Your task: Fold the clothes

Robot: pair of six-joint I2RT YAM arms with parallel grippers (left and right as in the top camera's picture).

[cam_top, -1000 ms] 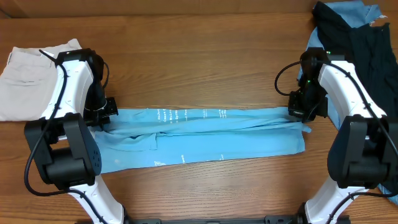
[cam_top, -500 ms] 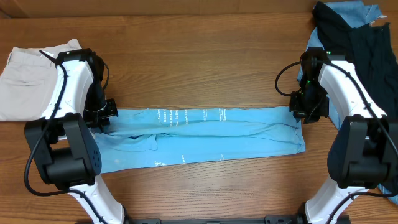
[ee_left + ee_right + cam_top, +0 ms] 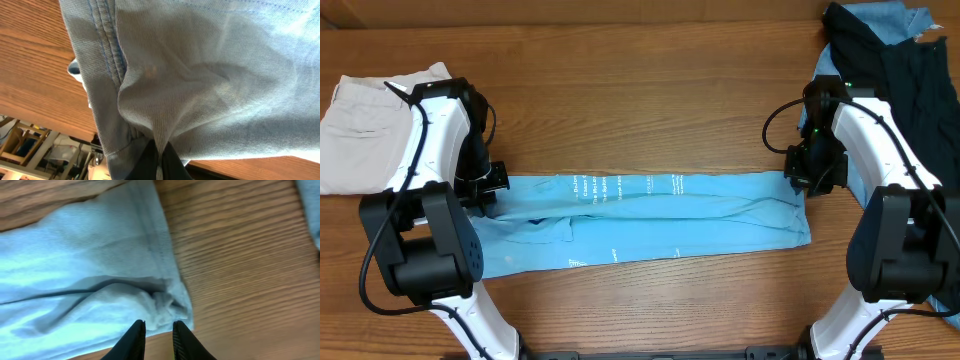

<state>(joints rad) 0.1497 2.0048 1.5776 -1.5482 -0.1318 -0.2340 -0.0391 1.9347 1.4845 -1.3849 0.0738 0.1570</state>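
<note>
T-shirt [image 3: 650, 215], sky blue, lies across the wooden surface [image 3: 640, 90] as a long narrow band stretched between the two arms, with its white lettering running along the upper strip. A lengthwise fold looks still under way: the sides seem to be partly turned in, and a seam and a layered edge show along the middle of the band. Judging by that, the task is partway along. What is left seems to be the rest of this fold and the crosswise folding that would bring the band's ends together into a compact packet, plus some smoothing, since the left part of the band looks looser and wider than the right. The left fingers [image 3: 145, 165] are together and clamped on the T-shirt's left end; in the left wrist view the cloth fills the picture and gathers into a bunch right at the tips, with the stitched hem running beside it. The right fingers [image 3: 134, 339] stand slightly apart with nothing between them, and the T-shirt's right end corner, a small crumpled fold, lies on the surface just in front of the tips, near but not gripped. Beige trousers [image 3: 370, 130] rest at the far left and a heap of dark garments [image 3: 910, 70] at the far right, both apart from the band.
</note>
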